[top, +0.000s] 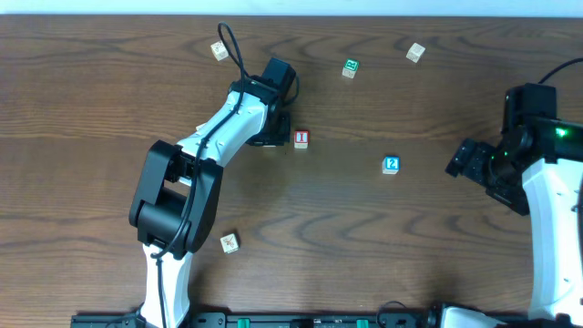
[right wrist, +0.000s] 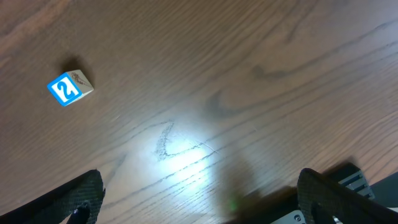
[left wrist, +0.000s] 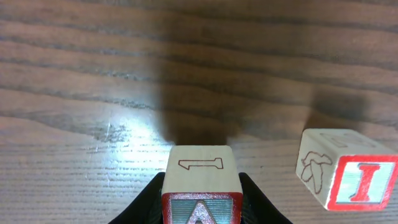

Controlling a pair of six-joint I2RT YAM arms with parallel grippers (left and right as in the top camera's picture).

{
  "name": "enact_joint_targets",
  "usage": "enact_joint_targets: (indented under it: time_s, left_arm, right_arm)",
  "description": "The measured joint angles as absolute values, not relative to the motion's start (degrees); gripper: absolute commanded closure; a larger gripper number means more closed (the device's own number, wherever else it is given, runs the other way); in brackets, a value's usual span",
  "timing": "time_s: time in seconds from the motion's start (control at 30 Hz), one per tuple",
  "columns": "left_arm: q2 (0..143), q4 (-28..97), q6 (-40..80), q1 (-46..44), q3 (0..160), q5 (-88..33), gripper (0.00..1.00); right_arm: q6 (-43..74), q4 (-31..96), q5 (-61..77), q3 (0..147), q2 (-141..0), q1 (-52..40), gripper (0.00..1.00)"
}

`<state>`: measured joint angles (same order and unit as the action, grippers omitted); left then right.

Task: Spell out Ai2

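The counter (top: 91,137) runs wide and bare on its left third, and another open stretch lies in the middle near side, between the two arms. Its far edge shows as a pale strip along the top of the overhead view. Three blocks sit close to that edge: a plain block (top: 219,50) at far left, a green block (top: 350,67) right of centre, and a second plain block (top: 415,52) further right. A third plain block (top: 230,242) lies on the near side, just beside the left arm's base.

The left arm reaches far and rightward over the middle of the counter. Its gripper (left wrist: 202,180) is pinching the A block (left wrist: 201,186), one dark finger on each side. The I block (top: 301,138) stands just right of the gripper, apart from the A block by a narrow gap of bare wood. The 2 block (top: 391,165) sits well to the right of it, slightly nearer, with open room all round. The right gripper (right wrist: 199,177) hangs near the right edge with its fingers spread wide and nothing between them; the 2 block lies off to its left.

The A block is pale wood, with an outlined 1 lying sideways on its top face and a red-bordered face bearing the A towards the wrist camera. Whether it rests on the counter cannot be told. The I block is turned at an angle, showing a red-framed red I and a line drawing on the next face. The 2 block has a blue 2 on white, framed in blue.
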<state>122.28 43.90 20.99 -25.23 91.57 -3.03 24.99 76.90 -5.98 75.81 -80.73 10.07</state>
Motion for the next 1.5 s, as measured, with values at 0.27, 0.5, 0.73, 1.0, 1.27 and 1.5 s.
enact_joint_targets:
  time_s: [0.27, 0.5, 0.73, 1.0, 1.27, 1.5]
  left_arm:
    - [122.28, 44.14, 20.97, -25.23, 91.57, -3.07, 0.82]
    - [122.28, 44.10, 20.99, -25.23, 91.57, -3.05, 0.77]
    - [122.28, 44.10, 20.97, -25.23, 91.57, -3.05, 0.71]
    - [122.28, 44.07, 21.15, -25.23, 91.57, -3.07, 0.61]
    - [122.28, 44.12, 21.26, -25.23, 91.57, -3.09, 0.52]
    - [122.28, 44.53, 20.47, -25.23, 91.57, -3.70, 0.44]
  right_arm:
    - [24.99, 76.90, -6.00, 75.81, -80.73, 10.07, 0.01]
    - [24.99, 77.01, -5.98, 75.81, -80.73, 10.07, 0.01]
    - [24.99, 77.17, -5.98, 75.81, -80.73, 10.07, 0.01]
    - [24.99, 77.36, -5.98, 75.81, -80.73, 10.07, 0.01]
    - [24.99, 77.38, -5.98, 75.81, -80.73, 10.07, 0.01]
    - [24.99, 77.38, -6.00, 75.81, -80.73, 10.07, 0.01]
